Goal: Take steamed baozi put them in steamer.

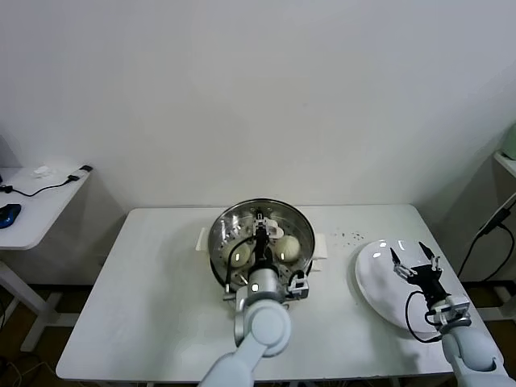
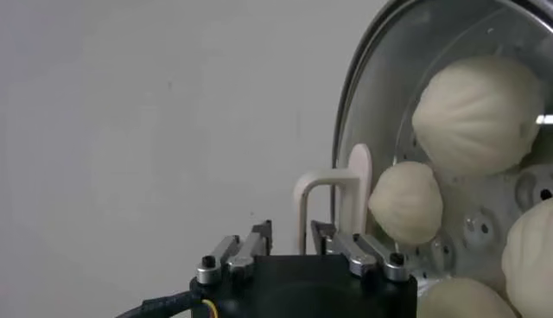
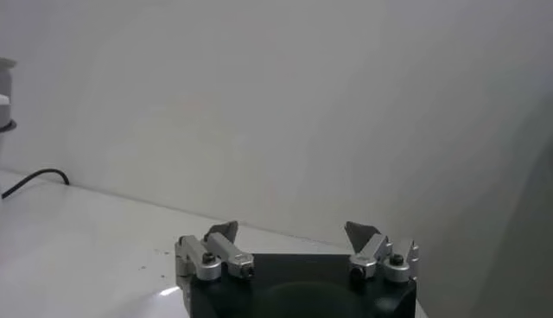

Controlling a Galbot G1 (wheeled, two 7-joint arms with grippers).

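Left gripper (image 1: 262,232), partly spread, hangs over pleated cream baozi (image 2: 473,115) in the shiny perforated steamer (image 1: 222,234).

steamer (image 1: 230,226): shiny perforated metal | baozi (image 2: 471,112): matt, pleated dough | table (image 1: 145,306): smooth matt white | plate (image 1: 379,282): glossy white

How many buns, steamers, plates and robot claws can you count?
Buns: 4
Steamer: 1
Plate: 1
Robot claws: 2, the left claw and the right claw
Total: 8
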